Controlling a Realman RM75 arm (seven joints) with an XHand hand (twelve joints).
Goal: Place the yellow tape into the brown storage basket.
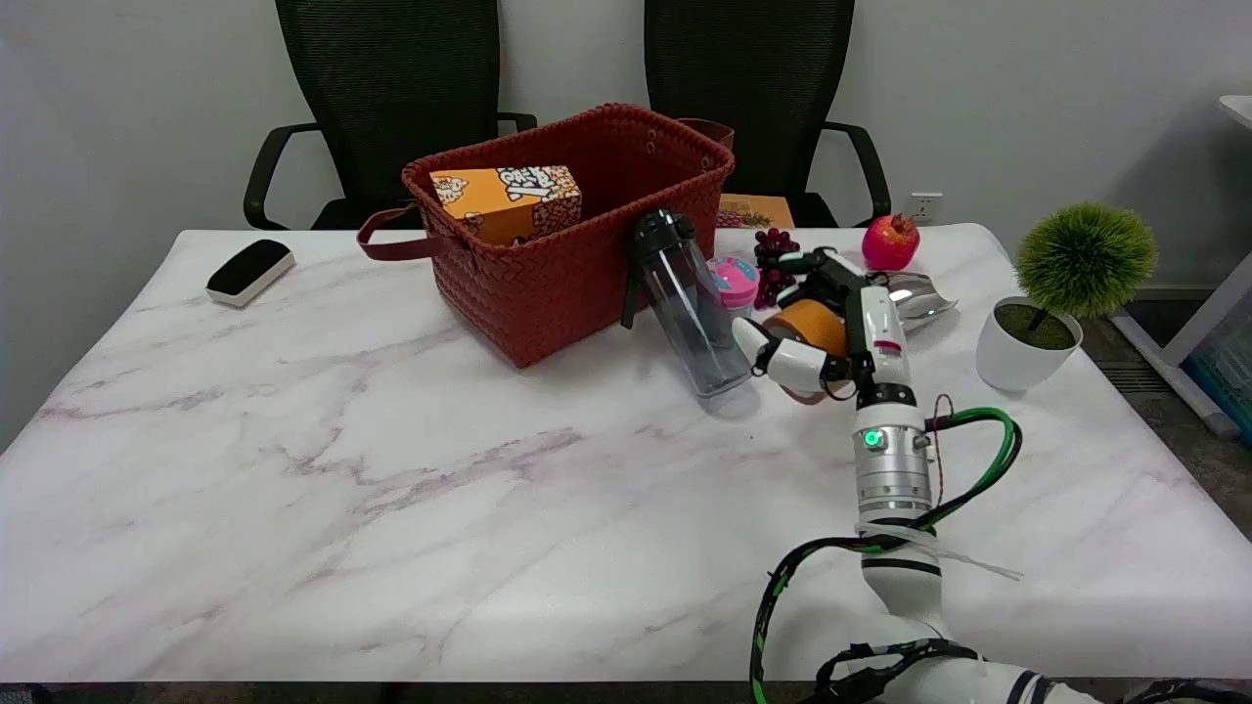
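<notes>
**Tape in hand, basket up and to the left**

Starting at the left edge of the marble table, one black-and-white eraser lies alone. Next comes the single brown storage basket, open side up, with one orange box inside. One clear water bottle leans against the basket's right wall. Behind it are one pink-lidded tub, one bunch of dark grapes and one pomegranate.

Then the right hand: its fingers are curled around the one yellow tape, which looks lifted just clear of the tabletop, though I can't be sure. The roll's hole seems to face roughly up and left. From here, the basket's opening lies up and left of the hand, with the bottle standing between them, so I'd expect the carry to go over the bottle. Furthest right stands one potted plant.
</notes>
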